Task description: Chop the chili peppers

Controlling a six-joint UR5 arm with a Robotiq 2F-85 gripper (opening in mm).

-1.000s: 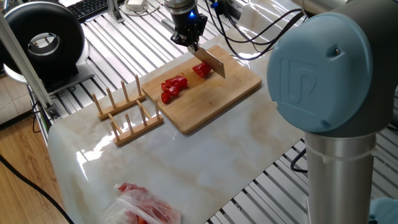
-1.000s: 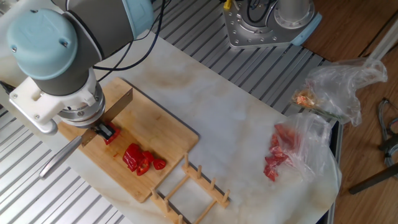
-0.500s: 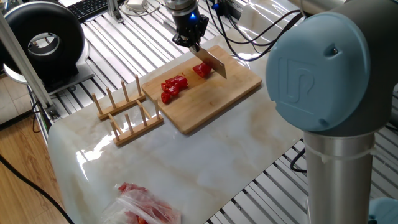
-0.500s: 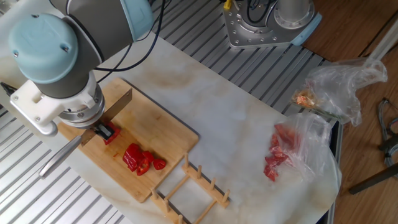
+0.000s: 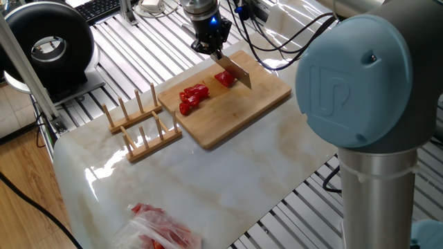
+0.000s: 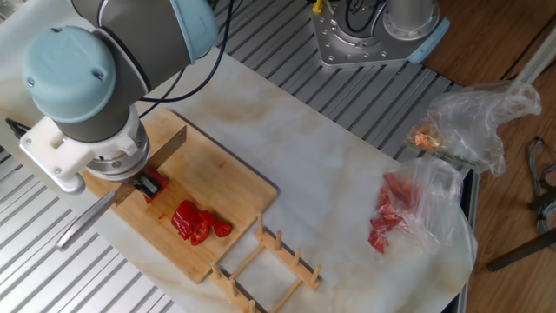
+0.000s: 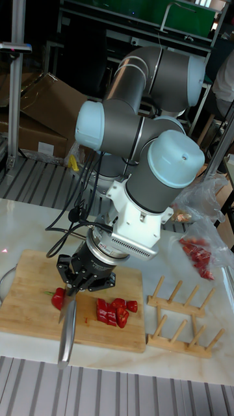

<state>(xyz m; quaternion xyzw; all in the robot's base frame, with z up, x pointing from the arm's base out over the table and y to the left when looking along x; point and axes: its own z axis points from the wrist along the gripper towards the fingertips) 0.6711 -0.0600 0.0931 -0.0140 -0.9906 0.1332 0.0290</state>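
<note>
The chili peppers lie on a wooden cutting board [image 5: 239, 107]: a heap of red chunks [image 5: 193, 97] toward its rack end and one larger red piece [image 5: 223, 78] under the knife. My gripper [image 5: 210, 47] is shut on a knife whose blade [image 5: 236, 70] rests slanted across that piece. In the other fixed view the wrist hides the fingers; the blade [image 6: 165, 148] and the handle [image 6: 85, 223] show on either side of the piece [image 6: 155, 185], with the chunks [image 6: 198, 222] nearby. The tall fixed view shows my gripper [image 7: 81, 286], the knife [image 7: 67, 328], the piece [image 7: 58, 298] and the chunks [image 7: 114, 311].
A wooden dish rack [image 5: 140, 125] stands just beside the board. A clear plastic bag showing red [image 5: 163, 229] lies at the marble top's other end, with a second crumpled bag [image 6: 471, 117] near it. The arm's large blue joint [image 5: 360, 76] blocks the right side.
The arm's gripper has come down slightly. The knife stays on the larger pepper piece, and the chunks have not moved.
</note>
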